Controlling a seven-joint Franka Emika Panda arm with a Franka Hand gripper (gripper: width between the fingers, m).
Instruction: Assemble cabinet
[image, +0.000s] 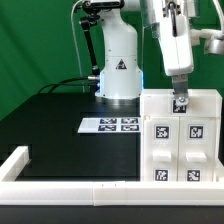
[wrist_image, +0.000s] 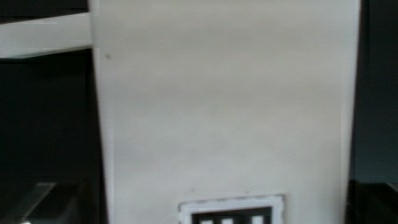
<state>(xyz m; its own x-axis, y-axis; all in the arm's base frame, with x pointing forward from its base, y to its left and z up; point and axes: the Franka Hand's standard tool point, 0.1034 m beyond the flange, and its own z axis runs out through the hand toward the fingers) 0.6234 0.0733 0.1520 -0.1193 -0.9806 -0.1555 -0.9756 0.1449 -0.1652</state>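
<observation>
The white cabinet (image: 180, 140) stands at the exterior view's right, near the front rail, and its front face bears several black-and-white tags. My gripper (image: 180, 101) comes straight down onto the middle of the cabinet's top edge, next to a small tag there. In the wrist view a white cabinet panel (wrist_image: 222, 110) fills almost the whole picture at very close range, with part of a tag (wrist_image: 231, 212) at one edge. My fingertips are seen edge-on in the exterior view, and the jaws are open.
The marker board (image: 110, 124) lies flat on the black table, left of the cabinet in the exterior view. A long white border rail (image: 60, 186) runs along the front and left edges. The arm's white base (image: 118, 65) stands at the back.
</observation>
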